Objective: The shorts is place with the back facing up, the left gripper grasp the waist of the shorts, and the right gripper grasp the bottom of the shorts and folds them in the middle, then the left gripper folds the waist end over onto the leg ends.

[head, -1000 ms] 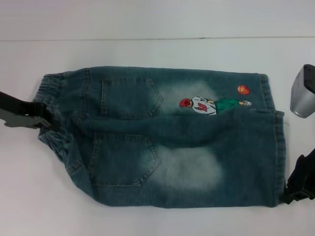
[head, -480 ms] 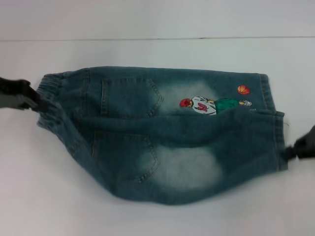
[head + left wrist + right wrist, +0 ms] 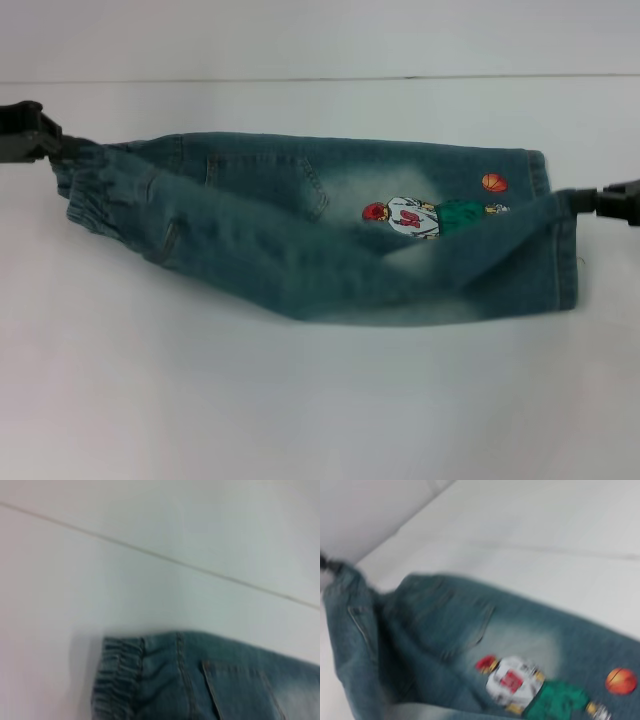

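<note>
Two hands hold the shorts point(image 3: 330, 235) in the head view. The left hand point(image 3: 35, 135) is shut tight on the waist end of the shorts, and the right hand point(image 3: 610, 198) is shut tight on the leg ends point(image 3: 560, 250). A second ago the shorts lay flat and wide on the white counter point(image 3: 320, 400), with both back pockets showing. Now the near half of the shorts is lifted up and carried over toward the far half. It hangs between the two hands like a hammock, and only part of one pocket shows. The cartoon player point(image 3: 415, 215) and the little orange ball sit just above the lifted edge. So the first fold, down the middle, looks about half done. I think the hands need to bring the lifted edge down onto the far edge next.

From the left wrist, only the far half of the shorts point(image 3: 200, 680) shows, with its ruffled waist lying flat on the counter point(image 3: 100, 580). No fingers show there.

From the right wrist, the lifted half curls up at the waist end of the shorts point(image 3: 445, 630), and the cartoon player point(image 3: 520, 680) lies face up beside the fold.
</note>
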`<act>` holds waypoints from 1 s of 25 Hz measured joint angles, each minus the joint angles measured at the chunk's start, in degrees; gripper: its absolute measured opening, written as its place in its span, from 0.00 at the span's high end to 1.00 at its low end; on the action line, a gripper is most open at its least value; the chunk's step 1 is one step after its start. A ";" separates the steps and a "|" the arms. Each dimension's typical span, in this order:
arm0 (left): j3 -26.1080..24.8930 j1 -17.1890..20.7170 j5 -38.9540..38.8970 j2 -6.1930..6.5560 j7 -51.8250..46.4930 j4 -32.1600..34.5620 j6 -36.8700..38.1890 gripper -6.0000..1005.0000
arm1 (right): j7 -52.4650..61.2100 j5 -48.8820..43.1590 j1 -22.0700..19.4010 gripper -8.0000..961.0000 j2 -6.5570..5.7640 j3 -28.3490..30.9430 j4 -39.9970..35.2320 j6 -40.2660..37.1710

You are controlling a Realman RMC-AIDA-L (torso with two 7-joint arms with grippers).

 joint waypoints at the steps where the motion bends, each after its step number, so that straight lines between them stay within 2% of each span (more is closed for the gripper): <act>1: 0.00 0.04 -0.13 -0.29 0.00 -0.10 -0.89 0.94 | -0.16 0.99 -0.18 0.96 0.20 0.05 0.29 1.38; 5: -0.03 0.15 -0.96 -1.26 0.17 -0.92 -5.09 0.94 | -0.52 3.12 -0.46 0.96 1.73 0.16 0.71 7.35; 11: 0.23 0.05 -3.01 -1.36 0.46 -1.58 -8.86 0.94 | -1.38 4.89 -0.06 0.95 3.84 -0.27 1.07 14.58; 17: 0.38 0.55 -3.06 -1.92 0.76 -2.76 -11.88 0.94 | -1.74 5.21 0.26 0.95 4.41 -0.75 2.21 17.43; 19: 0.36 0.77 -3.07 -2.05 1.01 -3.05 -12.08 0.94 | -1.69 5.99 0.04 0.95 4.27 -0.51 2.09 16.51; 22: 0.35 0.95 -3.09 -2.31 1.18 -3.12 -12.08 0.94 | 0.35 6.89 -0.01 0.95 3.24 -0.36 1.88 13.51; 25: 0.39 1.00 -3.16 -2.60 1.47 -3.12 -11.99 0.94 | 4.90 7.66 0.54 0.89 1.43 -0.44 1.63 9.00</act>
